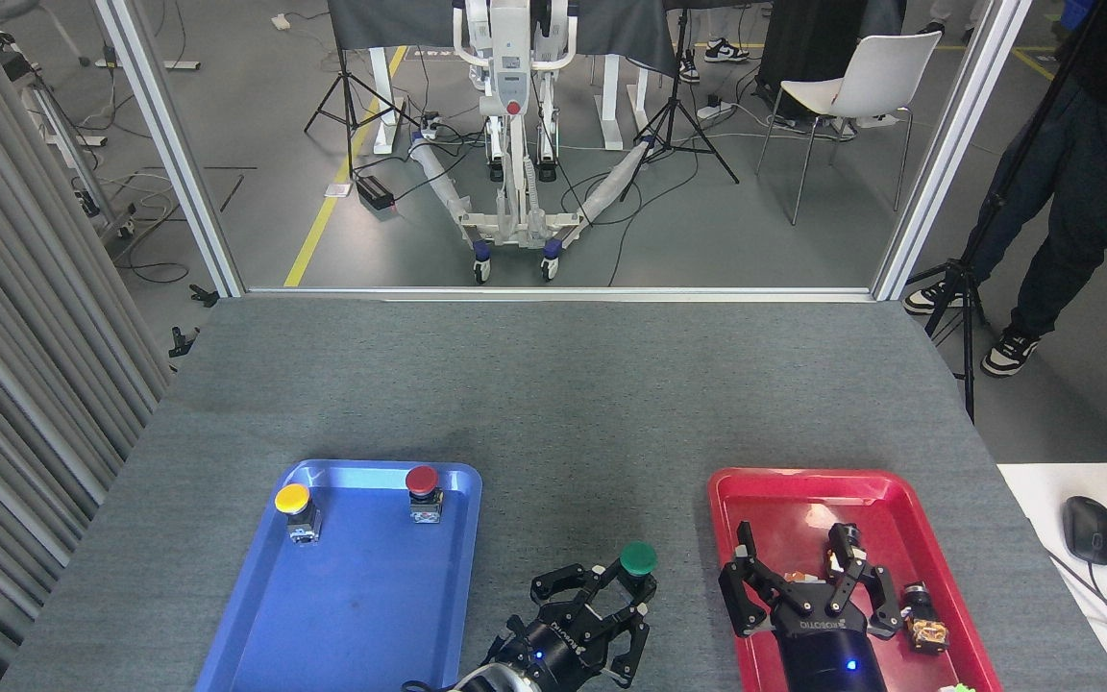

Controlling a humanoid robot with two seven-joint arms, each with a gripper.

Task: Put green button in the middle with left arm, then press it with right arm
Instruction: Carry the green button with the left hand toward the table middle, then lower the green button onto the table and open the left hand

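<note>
The green button [638, 557] shows its round green cap above the grey cloth of the middle [592, 423], between the two trays. My left gripper [626, 588] comes up from the bottom edge and is shut on the button's body, with fingers on both sides below the cap. I cannot tell whether the button touches the cloth. My right gripper [797, 569] hangs over the red tray [803, 478] with its fingers spread open and nothing between them.
The blue tray [381, 468] at the left holds a yellow button [292, 498] and a red button [421, 479]. A small black-and-orange part [925, 630] lies in the red tray. A mouse [1090, 529] sits on a white desk at the right. A person's legs [1063, 192] stand beyond the table.
</note>
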